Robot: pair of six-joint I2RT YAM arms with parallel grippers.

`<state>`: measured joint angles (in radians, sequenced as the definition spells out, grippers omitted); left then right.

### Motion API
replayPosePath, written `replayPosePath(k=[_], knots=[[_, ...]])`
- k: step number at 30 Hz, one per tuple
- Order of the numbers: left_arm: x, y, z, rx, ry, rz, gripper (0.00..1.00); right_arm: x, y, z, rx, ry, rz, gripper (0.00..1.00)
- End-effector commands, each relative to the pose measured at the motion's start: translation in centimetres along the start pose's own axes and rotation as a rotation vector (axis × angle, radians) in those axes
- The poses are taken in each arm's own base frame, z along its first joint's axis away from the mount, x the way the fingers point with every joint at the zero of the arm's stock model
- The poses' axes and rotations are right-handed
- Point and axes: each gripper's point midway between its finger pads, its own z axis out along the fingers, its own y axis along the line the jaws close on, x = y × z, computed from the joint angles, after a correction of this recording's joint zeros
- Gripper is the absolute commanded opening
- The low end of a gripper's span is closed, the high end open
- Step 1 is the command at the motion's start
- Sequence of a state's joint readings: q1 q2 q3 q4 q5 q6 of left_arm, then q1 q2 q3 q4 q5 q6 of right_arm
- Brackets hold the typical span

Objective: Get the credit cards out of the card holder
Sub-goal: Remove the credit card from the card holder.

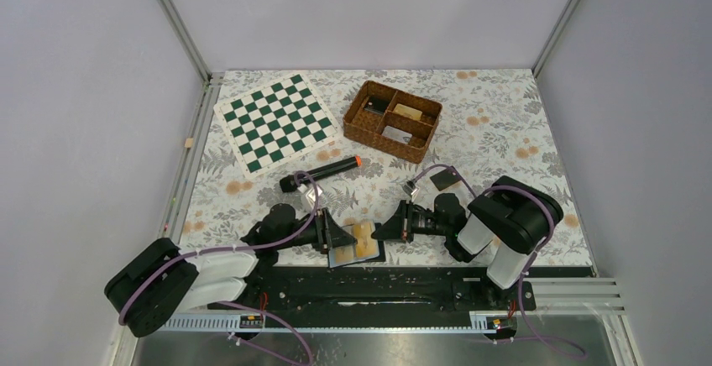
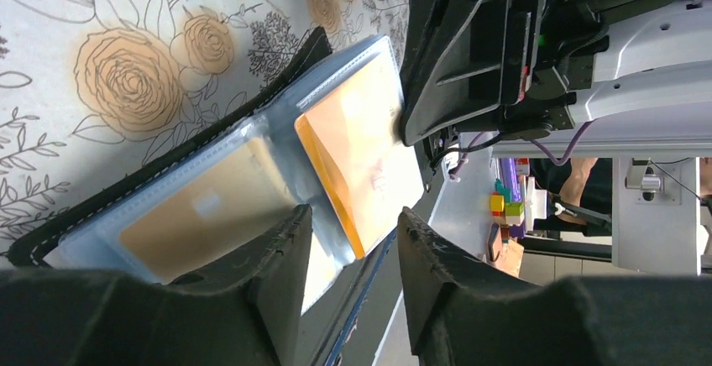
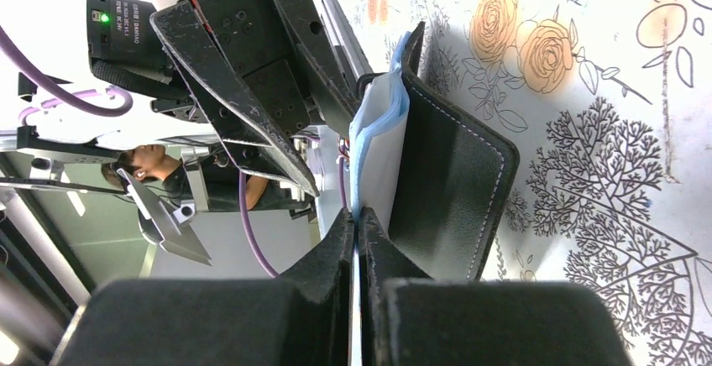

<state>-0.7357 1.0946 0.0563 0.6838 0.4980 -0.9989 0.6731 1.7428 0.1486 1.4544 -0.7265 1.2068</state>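
Note:
The card holder lies open near the table's front edge, between both grippers. In the left wrist view its clear sleeves hold an orange-yellow credit card and a tan card. My left gripper is open, and the holder's near edge lies in the gap between its fingers. My right gripper is shut on the thin blue-clear sleeve edge of the card holder, whose black cover stands up beside it. A dark brown credit card lies loose on the table to the right.
A black cylinder with an orange tip lies just behind the left arm. A green-and-white chessboard mat is at the back left and a brown wicker basket at the back centre. A metal rail runs along the near edge.

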Motion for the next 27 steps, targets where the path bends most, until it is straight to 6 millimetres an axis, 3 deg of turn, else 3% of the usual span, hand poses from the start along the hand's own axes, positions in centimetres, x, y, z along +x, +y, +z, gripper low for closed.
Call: replayPosePath(k=[1, 9, 17, 20, 24, 27], knots=[[-2.0, -2.0, 0.1, 0.072, -0.082, 0.063, 0.40, -0.5, 2.6, 0.0, -0.085, 0.000, -0.051, 0.00], [-2.0, -1.7, -0.5, 0.072, -0.117, 0.069, 0.44, -0.7, 4.0, -0.3, -0.119, -0.011, -0.057, 0.00], [-1.9, -1.8, -0.5, 0.090, -0.118, 0.065, 0.38, -0.9, 5.1, -0.5, -0.147, -0.017, -0.060, 0.00], [-2.3, -3.1, -0.6, 0.151, -0.137, 0.072, 0.39, -0.8, 5.4, -0.6, -0.152, -0.015, -0.059, 0.00], [-1.8, -3.0, -0.8, 0.168, -0.130, 0.057, 0.43, -0.9, 5.7, -0.5, -0.161, -0.015, -0.056, 0.00], [-1.7, -3.3, -0.8, 0.189, -0.129, 0.054, 0.37, -1.0, 5.9, -0.5, -0.165, -0.015, -0.055, 0.00]])
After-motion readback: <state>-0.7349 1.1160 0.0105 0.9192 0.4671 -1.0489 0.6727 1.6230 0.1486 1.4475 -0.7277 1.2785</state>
